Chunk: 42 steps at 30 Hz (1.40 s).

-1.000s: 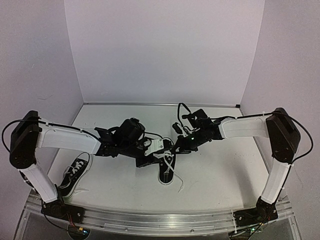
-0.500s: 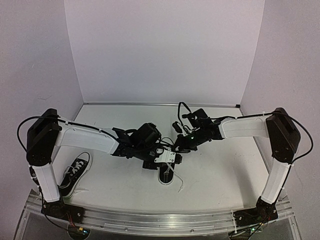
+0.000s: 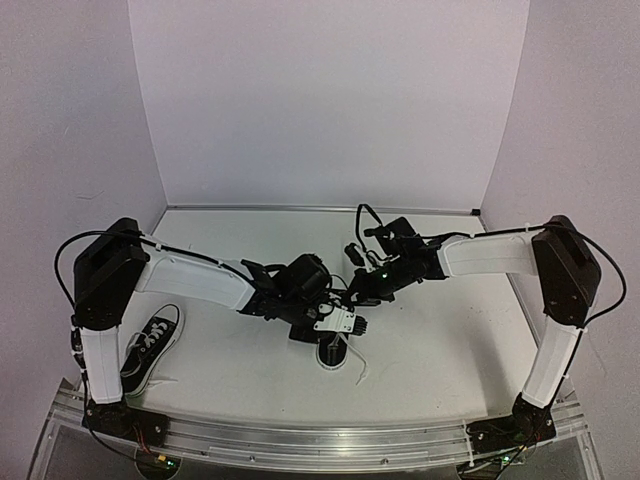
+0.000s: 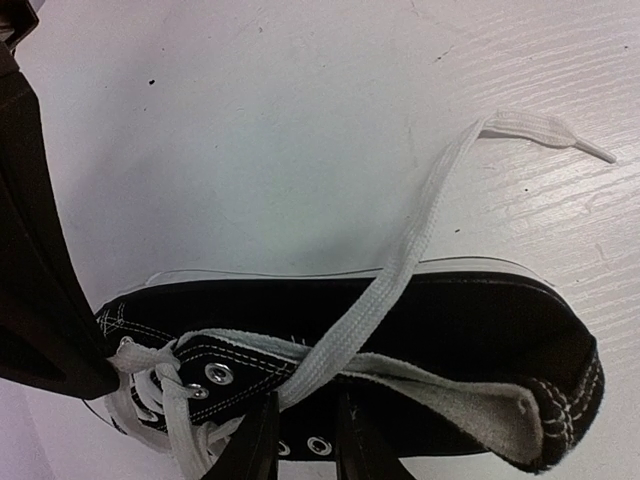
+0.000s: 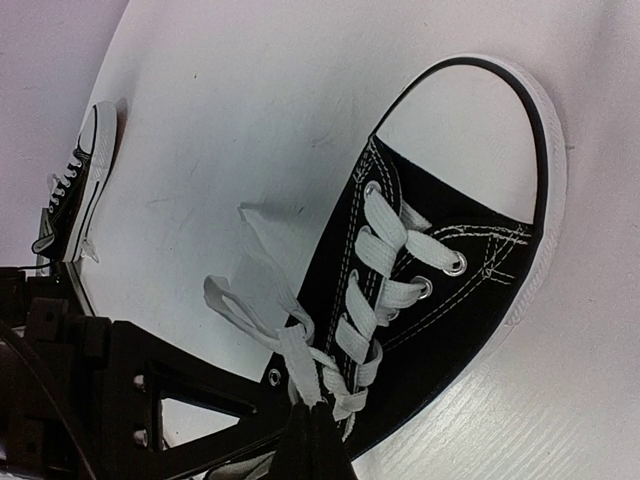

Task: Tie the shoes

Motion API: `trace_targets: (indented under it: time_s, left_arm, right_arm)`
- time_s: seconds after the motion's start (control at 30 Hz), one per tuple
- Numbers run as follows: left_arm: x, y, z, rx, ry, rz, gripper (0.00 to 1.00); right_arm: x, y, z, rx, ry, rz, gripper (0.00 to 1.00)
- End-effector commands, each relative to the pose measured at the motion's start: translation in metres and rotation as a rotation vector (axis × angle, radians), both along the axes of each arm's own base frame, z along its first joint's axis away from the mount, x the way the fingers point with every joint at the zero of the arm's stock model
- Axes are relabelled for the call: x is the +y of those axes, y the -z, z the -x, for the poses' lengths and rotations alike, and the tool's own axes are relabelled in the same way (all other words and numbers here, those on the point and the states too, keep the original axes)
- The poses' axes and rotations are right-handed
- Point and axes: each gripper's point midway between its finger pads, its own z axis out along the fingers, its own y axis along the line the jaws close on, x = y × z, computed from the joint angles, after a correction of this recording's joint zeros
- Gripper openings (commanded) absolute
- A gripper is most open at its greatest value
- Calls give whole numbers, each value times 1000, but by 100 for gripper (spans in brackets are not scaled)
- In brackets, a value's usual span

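Swung in from 9 o'clock, our left fingers (image 3: 352, 324) now sit open beside one lace end (image 4: 400, 250), right fingers (image 5: 312, 440) clamped on the other lace end (image 5: 300, 355), over the shoe (image 3: 333, 354) mid-way across the desk (image 3: 450, 340), its mate (image 3: 148, 348) at 8 o'clock, and an uneven tug could drag the shoe.

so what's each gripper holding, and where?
Left gripper: nothing, open over the eyelets beside the white lace, tip free. Right gripper: lace strand near the same shoe's eyelets.
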Motion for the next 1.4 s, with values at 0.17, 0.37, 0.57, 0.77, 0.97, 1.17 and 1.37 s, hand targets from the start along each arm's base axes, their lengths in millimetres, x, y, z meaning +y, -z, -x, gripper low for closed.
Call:
trace_targets:
  time_s: [0.17,0.37,0.57,0.77,0.97,1.17,1.37]
  left_arm:
    - [-16,-13,-12,-51,-12,40,21]
    - [-19,-14,-16,-66,-24,52,23]
    - [-19,-13,-24,-91,-53,48,10]
    - [-17,-31,-22,-98,-77,119,0]
    - [-13,-46,-23,-77,-127,203,0]
    - [-6,-52,-34,-37,-202,244,0]
    - [-8,-59,-42,-15,-231,302,0]
  right_arm:
    - [5,-7,1,-12,-9,-27,0]
    - [5,-7,1,-10,-8,-29,0]
    - [5,-6,1,-7,-8,-28,0]
    - [5,-7,1,-8,-8,-30,0]
    - [4,-7,1,-10,-8,-32,0]
    - [4,-9,1,-13,-3,-34,0]
    - [3,-11,2,-16,-1,-37,0]
